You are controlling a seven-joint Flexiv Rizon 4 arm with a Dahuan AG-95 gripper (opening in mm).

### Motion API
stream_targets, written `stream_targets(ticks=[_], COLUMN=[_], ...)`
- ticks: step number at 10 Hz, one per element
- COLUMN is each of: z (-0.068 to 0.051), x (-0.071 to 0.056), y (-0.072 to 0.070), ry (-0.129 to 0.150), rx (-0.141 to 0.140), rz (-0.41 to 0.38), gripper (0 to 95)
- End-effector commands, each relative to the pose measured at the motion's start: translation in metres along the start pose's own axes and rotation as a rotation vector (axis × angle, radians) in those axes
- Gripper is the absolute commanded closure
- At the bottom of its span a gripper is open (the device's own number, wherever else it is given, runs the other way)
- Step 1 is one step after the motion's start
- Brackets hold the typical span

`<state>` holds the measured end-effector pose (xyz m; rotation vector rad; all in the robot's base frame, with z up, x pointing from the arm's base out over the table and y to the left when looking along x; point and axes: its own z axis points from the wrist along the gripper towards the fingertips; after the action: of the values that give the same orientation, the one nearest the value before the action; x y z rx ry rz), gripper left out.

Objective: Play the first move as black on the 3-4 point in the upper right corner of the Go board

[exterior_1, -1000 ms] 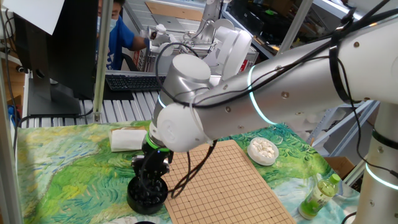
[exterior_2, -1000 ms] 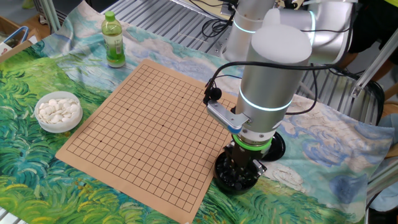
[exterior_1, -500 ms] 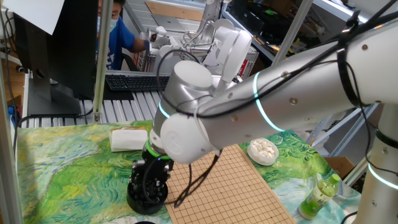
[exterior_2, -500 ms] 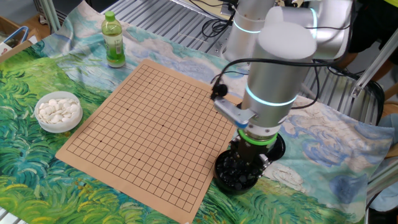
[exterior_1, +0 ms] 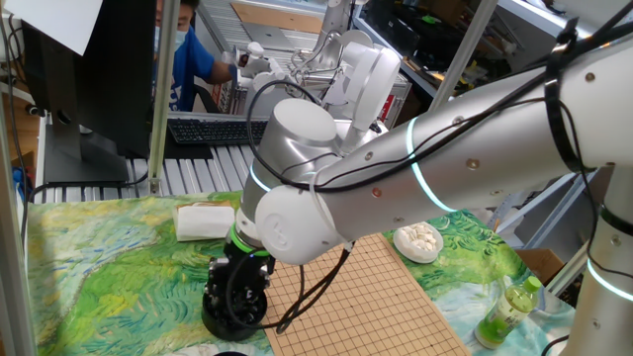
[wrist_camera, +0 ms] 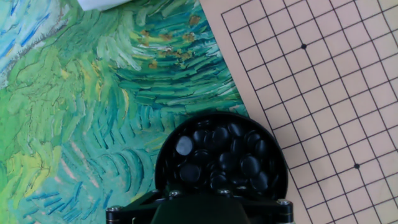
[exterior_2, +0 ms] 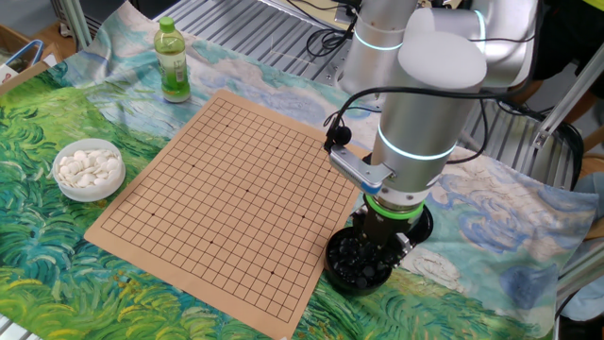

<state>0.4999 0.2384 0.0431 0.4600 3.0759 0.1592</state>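
Note:
A black bowl (wrist_camera: 221,158) full of glossy black stones (wrist_camera: 250,165) stands on the cloth just off the Go board's (exterior_2: 226,189) edge. My gripper (exterior_2: 379,250) hangs straight down over this bowl, with its fingers reaching into or just above the stones. It shows the same way in the other fixed view (exterior_1: 240,289). In the hand view only the dark base of the hand shows at the bottom edge, and the fingertips are hidden. I cannot tell whether a stone is held. The board's grid (wrist_camera: 311,93) carries no stones, and its corner crossings are bare.
A white bowl of white stones (exterior_2: 88,170) sits beside the board's far side. A green bottle (exterior_2: 172,61) stands by another corner. A black lid (exterior_2: 422,223) lies behind the black bowl. A white box (exterior_1: 203,220) lies on the painted cloth.
The arm has leaned and the wrist has shifted slightly over the black bowl. The gripper stays at the bowl. Nothing on the board has changed.

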Motion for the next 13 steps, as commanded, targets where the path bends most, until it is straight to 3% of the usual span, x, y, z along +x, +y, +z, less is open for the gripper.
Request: stream_targets(ticks=[1, 7, 11, 12, 13], z=[-0.001, -0.009, -0.017, -0.017, -0.017], x=[0.001, -0.006, -0.013, -0.013, -0.013], y=[-0.001, -0.001, -0.014, -0.015, -0.015], ry=[0.0, -0.016, -0.013, -0.016, -0.031], rx=[0.001, 0.035, 0.039, 0.051, 0.093], rz=[-0.002, -0.021, -0.042, -0.043, -0.05], gripper=[76.0, 76.0, 76.0, 76.0, 76.0])
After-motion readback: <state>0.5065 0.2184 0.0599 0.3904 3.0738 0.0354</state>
